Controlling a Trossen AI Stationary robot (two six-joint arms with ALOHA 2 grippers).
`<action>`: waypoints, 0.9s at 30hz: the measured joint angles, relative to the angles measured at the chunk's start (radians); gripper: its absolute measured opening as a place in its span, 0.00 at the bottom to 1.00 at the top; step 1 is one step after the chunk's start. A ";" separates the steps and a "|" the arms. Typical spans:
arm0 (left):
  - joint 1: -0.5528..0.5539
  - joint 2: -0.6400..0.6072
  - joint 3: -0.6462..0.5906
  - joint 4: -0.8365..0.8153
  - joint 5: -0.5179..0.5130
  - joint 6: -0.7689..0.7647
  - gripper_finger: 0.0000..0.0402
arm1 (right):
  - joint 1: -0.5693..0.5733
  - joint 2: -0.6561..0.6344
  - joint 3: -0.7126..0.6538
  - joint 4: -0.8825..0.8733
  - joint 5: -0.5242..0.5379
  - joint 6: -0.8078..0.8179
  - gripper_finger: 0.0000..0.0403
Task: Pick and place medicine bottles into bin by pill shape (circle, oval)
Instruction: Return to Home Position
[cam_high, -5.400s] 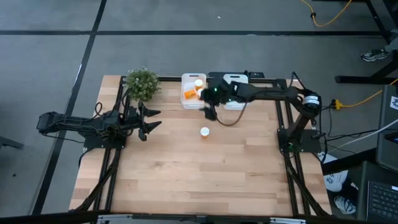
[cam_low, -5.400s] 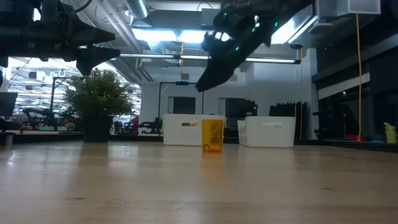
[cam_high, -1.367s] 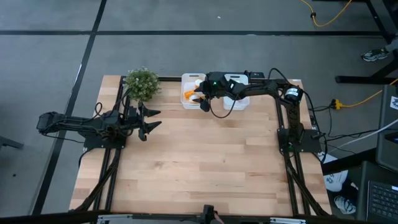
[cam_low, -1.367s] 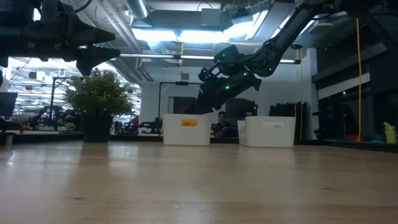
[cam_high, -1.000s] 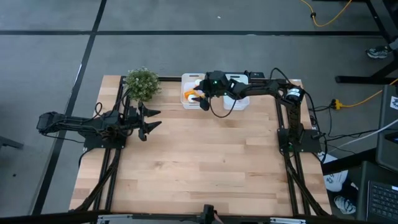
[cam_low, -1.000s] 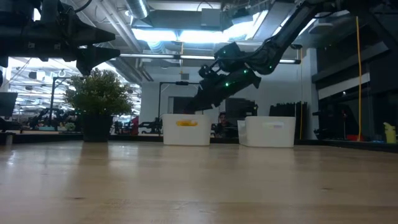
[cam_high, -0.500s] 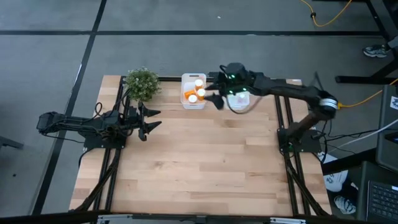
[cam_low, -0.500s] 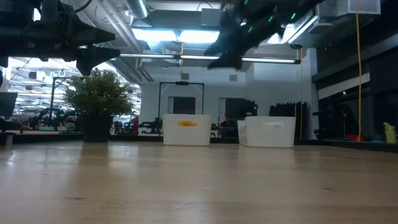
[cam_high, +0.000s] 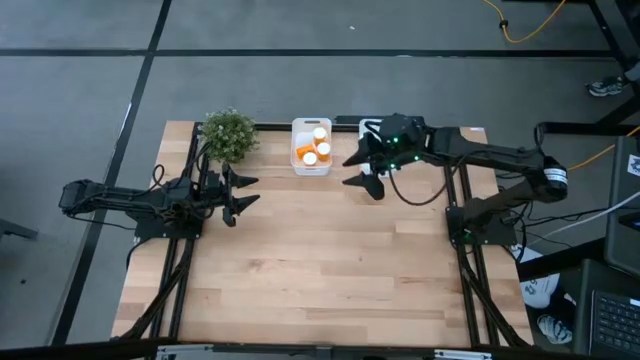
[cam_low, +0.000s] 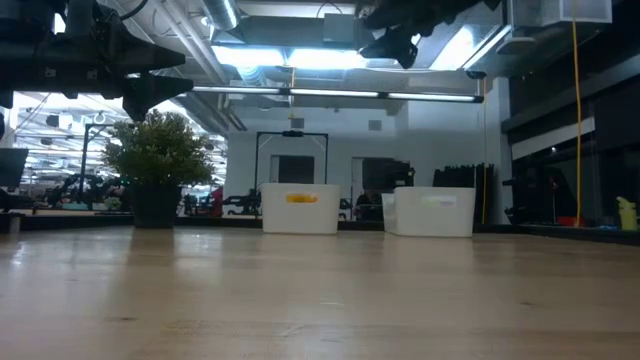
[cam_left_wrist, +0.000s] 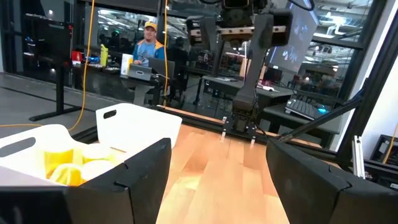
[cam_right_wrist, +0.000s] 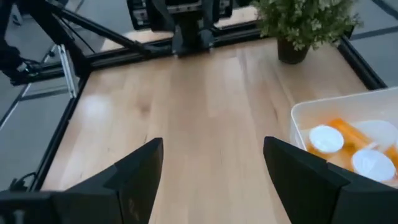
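Workshop room, light wooden table top (cam_high: 300, 270), no bottle loose on it in any view. Right gripper (cam_high: 358, 172) hangs near the table's far edge, fingers splayed wide with nothing between them; the right wrist view shows the gap bare down to the boards. The low view puts it high, well above the bin rims. Ahead of the fingertips and off toward the far edge, near but apart, is a rectangular white plastic bin (cam_high: 305, 122). It holds orange cylindrical medicine bottles with white round caps (cam_high: 322, 148), three caps counted from above, lying jumbled. Behind the gripper, under its wrist and forearm, sits a second white plastic bin (cam_low: 430, 212), contents hidden. Farther ahead, past the first bin, is a small green potted plant (cam_high: 228, 135). Beyond that is the left gripper (cam_high: 246, 191), parked at its own side, fingers likewise spread and empty. Judgement: orange bottles look sorted, arm due to go home. Risks: a dip during the swing back could bring the splayed fingers onto a bin rim and shove it. The thin black cable loop (cam_high: 412, 196) sagging off the forearm hangs lower and could catch the second bin's edge.
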 joint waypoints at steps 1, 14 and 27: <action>0.000 0.000 0.000 0.000 0.000 0.000 0.64 | 0.008 -0.001 0.000 -0.012 0.003 -0.001 0.69; 0.000 0.000 0.000 0.000 0.000 0.000 0.64 | 0.153 -0.305 -0.354 0.059 0.005 0.003 0.69; 0.000 0.000 0.000 0.000 0.000 0.000 0.64 | 0.224 -1.057 -0.942 0.504 0.117 0.130 0.69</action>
